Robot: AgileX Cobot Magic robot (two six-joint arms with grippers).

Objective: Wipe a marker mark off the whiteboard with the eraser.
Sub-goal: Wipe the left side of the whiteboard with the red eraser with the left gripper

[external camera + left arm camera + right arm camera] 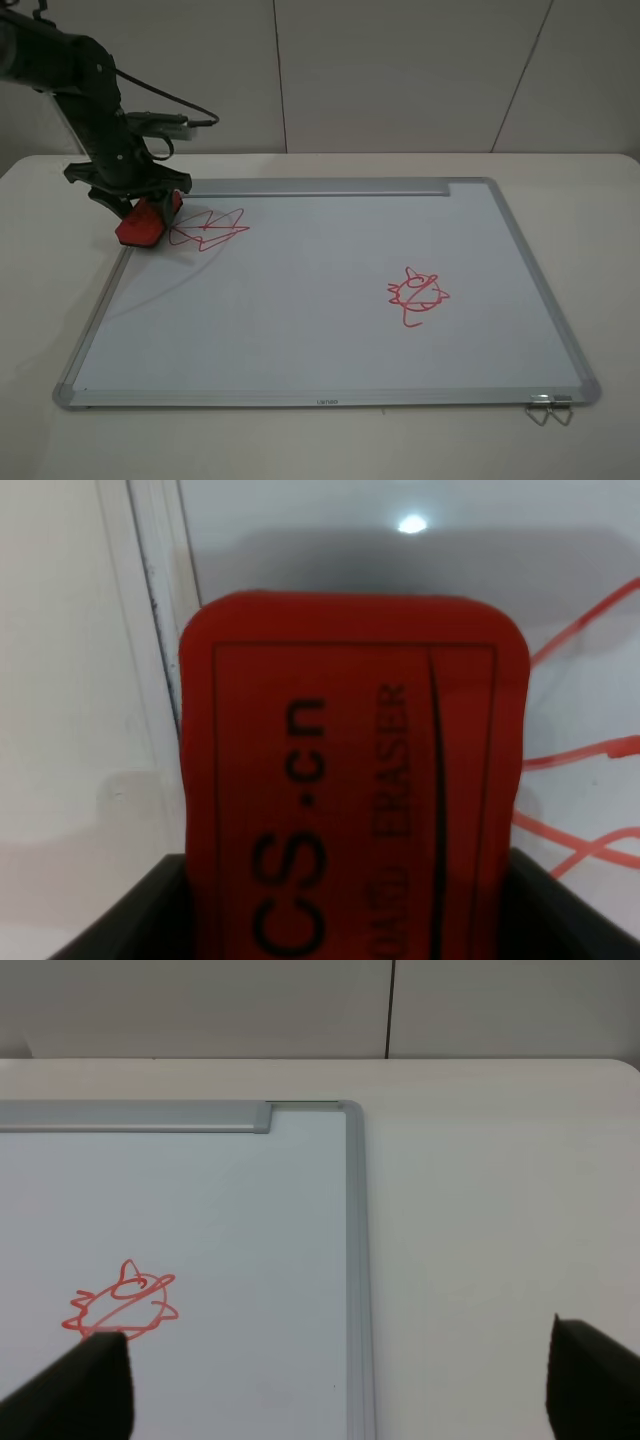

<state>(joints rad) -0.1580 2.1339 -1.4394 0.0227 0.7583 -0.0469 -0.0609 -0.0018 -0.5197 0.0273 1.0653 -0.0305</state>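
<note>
Exterior high view is showing the whiteboard [300, 330] lying flat on a pale table [600, 220], with its grey tray strip [320, 187] running along the far edge. The left gripper [145, 205] is reaching down at about 10 o'clock from the board's middle, near the far-left corner, and its fingers are clamping the red eraser [147, 222] from both sides. The eraser is straddling the left frame; whether its base is pressing on the surface I cannot tell. The marker mark [208, 230], a red angular zigzag, is lying just beside the eraser at its 3 o'clock, unwiped. A round red scribble [418, 293] is sitting well apart, at about 3 o'clock from the board's middle. Two wire clips [548, 410] are hanging at the near-right corner. Left wrist view is showing the eraser [350, 780] filling the frame between dark fingers [150, 910], black lettering reading "ERASER", with strokes of the mark [590, 780] beside it. Right wrist view is showing the right gripper [335, 1345] hanging spread wide facing the board's far-right corner, gripping nothing, near the round scribble [125, 1305].
</note>
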